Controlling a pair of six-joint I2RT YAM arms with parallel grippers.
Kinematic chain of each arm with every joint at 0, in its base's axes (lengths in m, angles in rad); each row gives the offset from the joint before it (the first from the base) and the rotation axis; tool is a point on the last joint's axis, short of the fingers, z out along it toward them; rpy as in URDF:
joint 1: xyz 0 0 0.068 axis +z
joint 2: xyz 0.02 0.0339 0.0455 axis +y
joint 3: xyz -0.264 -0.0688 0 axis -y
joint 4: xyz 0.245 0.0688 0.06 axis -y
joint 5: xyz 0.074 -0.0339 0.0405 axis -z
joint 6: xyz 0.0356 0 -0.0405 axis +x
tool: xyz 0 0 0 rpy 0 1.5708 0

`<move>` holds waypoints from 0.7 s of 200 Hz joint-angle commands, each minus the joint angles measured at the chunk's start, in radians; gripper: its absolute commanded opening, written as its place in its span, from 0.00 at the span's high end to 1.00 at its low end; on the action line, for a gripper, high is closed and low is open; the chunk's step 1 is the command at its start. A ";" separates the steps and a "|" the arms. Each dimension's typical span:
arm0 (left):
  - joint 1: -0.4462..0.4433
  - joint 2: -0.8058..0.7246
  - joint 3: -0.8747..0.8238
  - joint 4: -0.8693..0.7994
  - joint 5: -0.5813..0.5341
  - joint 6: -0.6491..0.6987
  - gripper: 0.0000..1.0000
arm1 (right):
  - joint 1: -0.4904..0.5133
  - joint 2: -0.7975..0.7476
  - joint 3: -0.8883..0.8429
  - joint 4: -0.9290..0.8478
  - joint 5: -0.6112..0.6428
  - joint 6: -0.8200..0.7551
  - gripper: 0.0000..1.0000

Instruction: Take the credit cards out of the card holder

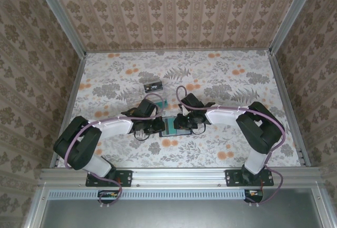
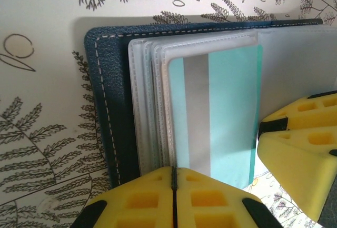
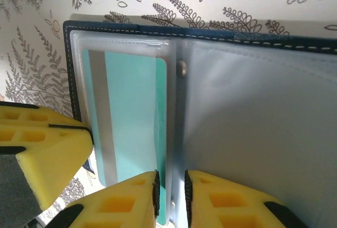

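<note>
Card holder [image 1: 172,126] open on floral tabletop [image 1: 226,80], wallpapered walls [image 1: 174,7]

the table [image 1: 231,86] shows a pale top printed all over with grey ferns and orange flowers, and several things lie on it: the card holder [image 1: 171,126], opened flat near the front middle, a small dark object [image 1: 152,87] farther back, and a teal card between them, by a clear holder.
</note>
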 commanded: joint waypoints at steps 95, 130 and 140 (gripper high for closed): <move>-0.001 0.032 0.001 -0.050 -0.036 -0.014 1.00 | -0.041 0.033 -0.021 0.065 -0.094 0.029 1.00; 0.008 0.044 0.006 -0.101 -0.071 -0.016 1.00 | -0.074 0.005 -0.059 0.055 -0.093 0.016 1.00; 0.012 0.048 0.001 -0.104 -0.072 -0.016 1.00 | -0.082 -0.003 -0.067 0.055 -0.094 0.014 1.00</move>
